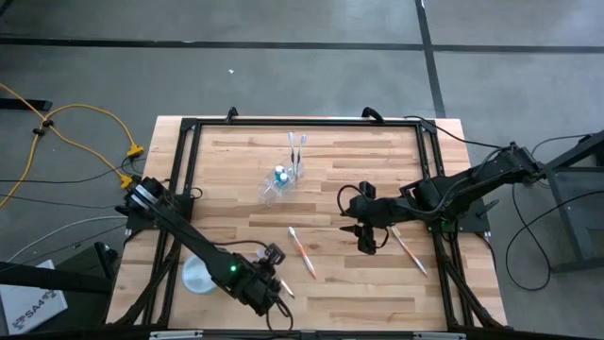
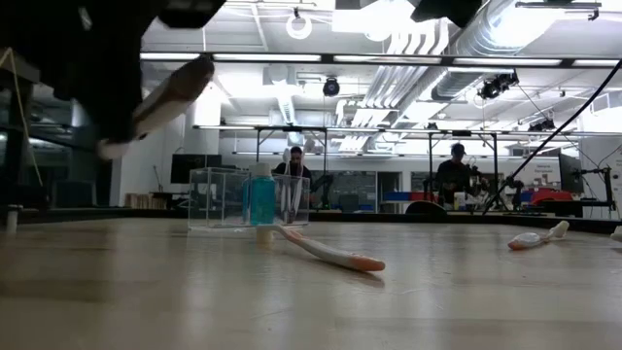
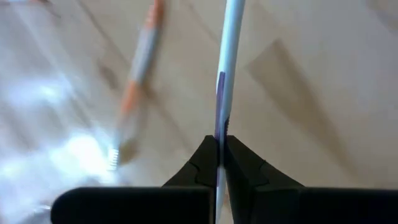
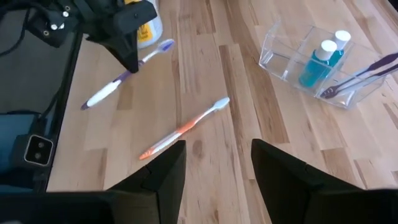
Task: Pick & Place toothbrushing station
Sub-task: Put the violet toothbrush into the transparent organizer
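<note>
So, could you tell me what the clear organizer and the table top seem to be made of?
Clear organizer: probably rigid glossy plastic; see-through walls show the blue tubes inside. Table top: light wood, butcher-block style; plank seams and grain show, matte finish.

white floor sheet [image 1: 28, 304] lettered "SA", rest unreadable

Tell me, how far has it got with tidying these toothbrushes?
Partly done. The clear holder already has a blue tube and toothbrushes standing in it. In hand: the left gripper is shut on a purple toothbrush, lifted off the table. Left: the orange toothbrush and another toothbrush lie loose on the table. The right gripper hangs open above the wood, holding nothing.
</note>
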